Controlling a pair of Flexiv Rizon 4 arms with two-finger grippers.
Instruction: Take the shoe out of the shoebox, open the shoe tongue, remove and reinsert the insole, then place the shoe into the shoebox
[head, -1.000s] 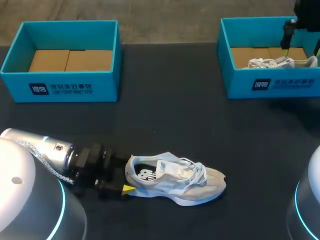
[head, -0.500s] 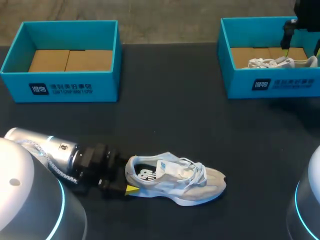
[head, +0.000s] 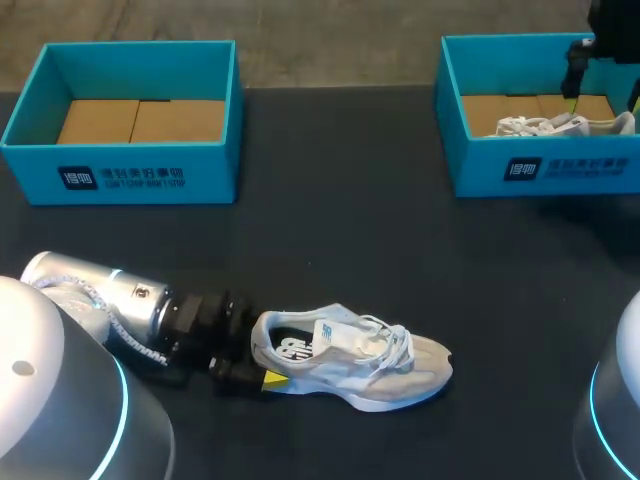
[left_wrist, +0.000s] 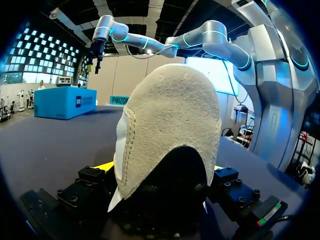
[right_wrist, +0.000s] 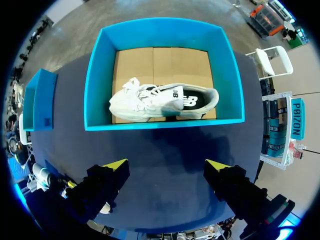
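Lying on the table (head: 330, 200), the shoe (head: 350, 358) has its heel between the left gripper's (left_wrist: 162, 167) released, wide-spread fingers.

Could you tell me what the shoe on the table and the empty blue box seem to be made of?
Shoe: heel looks like beige suede, its surface fuzzy and napped; sole white, probably rubber. Box: likely cardboard, matte blue walls over a brown floor.

Shoe (head: 350, 360) on table (head: 340, 220); second shoe (head: 540, 126) inside right shoebox (head: 540, 172).
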